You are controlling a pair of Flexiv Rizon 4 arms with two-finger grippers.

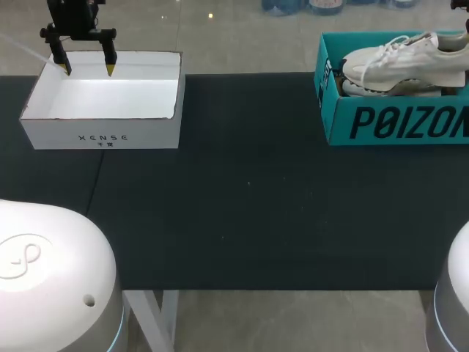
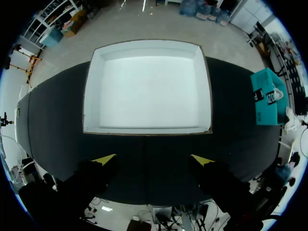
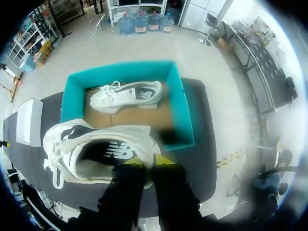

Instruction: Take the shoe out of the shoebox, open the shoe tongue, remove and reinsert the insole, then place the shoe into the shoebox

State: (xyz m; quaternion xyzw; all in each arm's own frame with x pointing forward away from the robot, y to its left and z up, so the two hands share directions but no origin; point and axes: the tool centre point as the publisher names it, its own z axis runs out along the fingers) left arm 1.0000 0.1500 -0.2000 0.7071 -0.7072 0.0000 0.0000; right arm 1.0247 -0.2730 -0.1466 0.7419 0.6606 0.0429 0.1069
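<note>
Finding 1. The teal cardboard shoebox (image 1: 396, 123) stands open on the dark counter (image 1: 249, 205), at the far end on your right side. All positions below are taken from this shoebox.

Finding 2. Your right claw (image 3: 147, 161) is clenched on a white lace-up sneaker (image 3: 96, 144). Its two yellow tips sit close together, pinching the sneaker's near edge. The sneaker is raised above the shoebox, clear of its floor, and partly overhangs the wall that faces you. In the head view it shows as the upper white sneaker (image 1: 403, 57) over the shoebox's open top.

Finding 3. A second white sneaker (image 3: 126, 96) stands upright inside the shoebox, on the brown cardboard floor towards the far wall. In the head view it lies below the held one (image 1: 388, 89).

Finding 4. A white open-topped cardboard box (image 1: 102, 136) stands well apart from the shoebox, at the counter's opposite end on your left side. Nothing shows inside it.

Finding 5. Your left claw (image 1: 88, 70) is released, with its fingers spread wide and nothing between them. It hangs at the white box's far rim, well apart from the shoebox. In the left wrist view the white box (image 2: 91, 96) lies just ahead of the fingers.
</note>
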